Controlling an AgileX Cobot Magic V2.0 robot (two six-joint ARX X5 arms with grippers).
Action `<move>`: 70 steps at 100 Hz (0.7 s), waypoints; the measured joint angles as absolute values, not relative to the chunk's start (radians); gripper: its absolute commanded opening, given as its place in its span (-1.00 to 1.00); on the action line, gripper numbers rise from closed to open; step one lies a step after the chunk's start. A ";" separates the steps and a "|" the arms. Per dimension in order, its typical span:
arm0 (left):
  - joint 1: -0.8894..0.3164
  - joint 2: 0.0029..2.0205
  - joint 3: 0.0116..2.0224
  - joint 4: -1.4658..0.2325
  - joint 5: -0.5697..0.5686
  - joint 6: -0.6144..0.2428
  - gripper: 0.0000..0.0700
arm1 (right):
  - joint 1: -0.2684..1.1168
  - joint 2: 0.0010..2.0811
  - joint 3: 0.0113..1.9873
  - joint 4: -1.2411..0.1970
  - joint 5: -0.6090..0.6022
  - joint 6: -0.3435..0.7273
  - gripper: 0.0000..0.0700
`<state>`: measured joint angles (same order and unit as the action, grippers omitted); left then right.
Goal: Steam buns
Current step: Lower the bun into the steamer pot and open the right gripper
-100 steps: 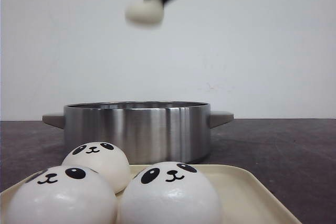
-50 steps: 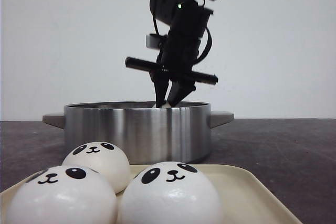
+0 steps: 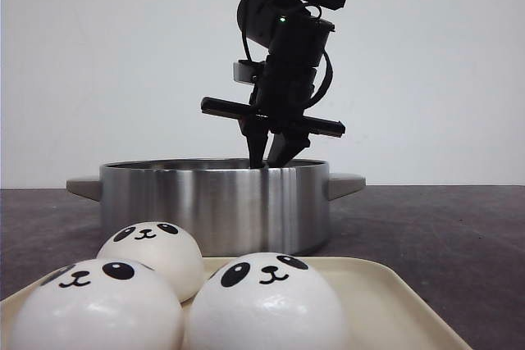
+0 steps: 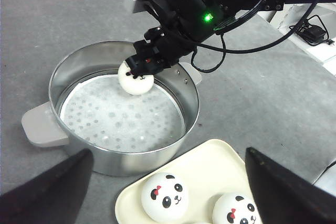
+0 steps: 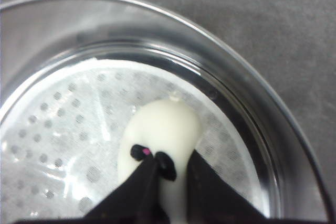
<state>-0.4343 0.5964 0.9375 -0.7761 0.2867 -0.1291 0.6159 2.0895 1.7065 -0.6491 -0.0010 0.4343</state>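
Working from the left, the left jaws are seen in the left wrist view spread wide at either side, with nothing between them, poised above the near edge of the tray. Three buns remain on that tray: one at the front left, one behind it and one at the front right, all resting on the cream surface and untouched.

Behind the tray, the steel pot stands on the dark bench, lined with a perforated white sheet.

A second ago the fourth bun was carried high above the pot. It has since been lowered inside by the right arm, whose tips are now below the rim. The right jaws are narrowly set and pinched on this bun, which is visibly squeezed between them. The bun is held over the sheet close to the pot's wall; whether it bears on the sheet cannot be told.

Placement of the first bun is judged nearly complete, with release outstanding and three buns yet to be moved.
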 measured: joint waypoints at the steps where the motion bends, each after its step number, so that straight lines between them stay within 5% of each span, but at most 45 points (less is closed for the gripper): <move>1: -0.434 0.596 0.937 -0.776 0.287 -0.129 0.59 | 0.616 2.090 1.707 -0.653 -0.001 0.434 -0.80; 15: -0.434 0.596 0.937 -0.776 0.287 -0.129 0.59 | 0.616 2.090 1.707 -0.667 0.001 0.435 -0.18; 36: -0.434 0.596 0.937 -0.780 0.287 -0.129 0.59 | 0.616 2.090 1.707 -0.684 0.012 0.435 0.27; 57: -0.434 0.596 0.937 -0.785 0.287 -0.131 0.59 | 0.616 2.090 1.710 -0.665 0.018 0.434 0.20; 70: -0.434 0.609 0.937 -0.786 0.287 -0.153 0.59 | 0.618 2.035 1.716 -0.675 0.019 0.407 -0.62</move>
<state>-0.4343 0.6086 0.9375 -0.7856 0.2867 -0.1532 0.6182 2.0346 1.7164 -0.6754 0.0193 0.4068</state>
